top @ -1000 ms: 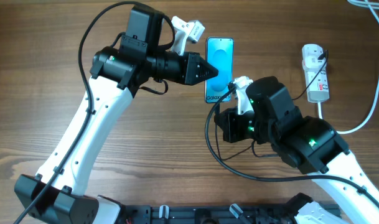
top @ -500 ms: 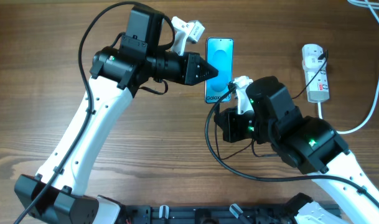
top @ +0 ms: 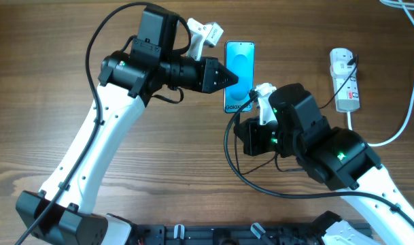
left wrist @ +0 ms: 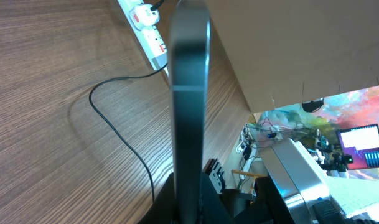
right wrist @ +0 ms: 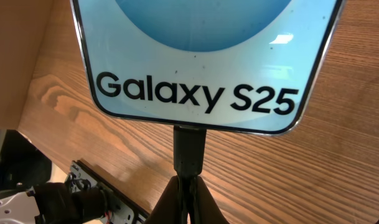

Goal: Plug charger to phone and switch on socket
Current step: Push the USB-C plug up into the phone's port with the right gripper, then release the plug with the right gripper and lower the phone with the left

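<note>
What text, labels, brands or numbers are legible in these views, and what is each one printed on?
"Galaxy S25": black lettering at the end of the lit screen of the cyan-screened rectangular smartphone, right wrist view.
Red markings on the white plastic power strip: too small to read.
Lines on the small background display, left wrist view: blurred, unreadable.

— Surface?
— Brown wood-grain table [top: 159,170], grain running side to side.
— Edges?
— A white cable [top: 407,15] crosses the overhead view's 1 o'clock corner.
— Left wrist view?
— Plain brown board [left wrist: 301,43] at 1 o'clock. At 4 o'clock: a colourful picture [left wrist: 357,106], a small lit screen [left wrist: 362,146] and a grey box [left wrist: 295,168]. Detail there is blurred.
</note>
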